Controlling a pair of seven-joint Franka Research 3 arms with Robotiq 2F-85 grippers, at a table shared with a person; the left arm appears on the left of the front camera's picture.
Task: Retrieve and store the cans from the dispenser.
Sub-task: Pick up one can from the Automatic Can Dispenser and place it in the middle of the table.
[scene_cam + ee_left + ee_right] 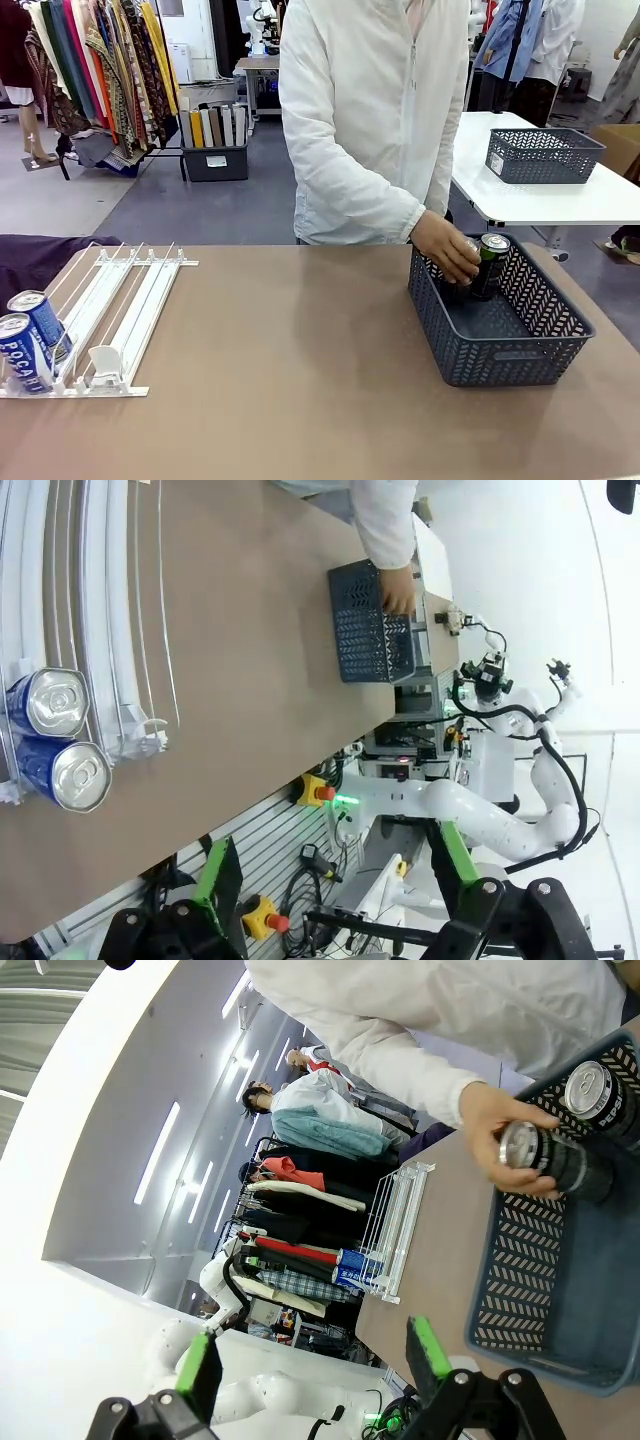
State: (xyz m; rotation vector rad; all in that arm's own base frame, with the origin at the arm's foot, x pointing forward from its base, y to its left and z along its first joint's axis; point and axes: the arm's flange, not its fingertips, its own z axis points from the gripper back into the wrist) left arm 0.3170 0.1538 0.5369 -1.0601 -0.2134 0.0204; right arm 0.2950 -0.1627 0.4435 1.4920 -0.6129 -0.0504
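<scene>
Hand (498, 1120) of the person clasps a tilted black can (570, 1168) in the basket (520, 1260) — two o'clock from the right gripper (312, 1352), fingers spread, empty; left gripper (335, 865) likewise agape.

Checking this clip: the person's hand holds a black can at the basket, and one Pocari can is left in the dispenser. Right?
Not quite: two Pocari cans are left in the dispenser, next to each other at its low end, as the left wrist view shows. The rest stands: the hand holds a black can at the basket.
</scene>
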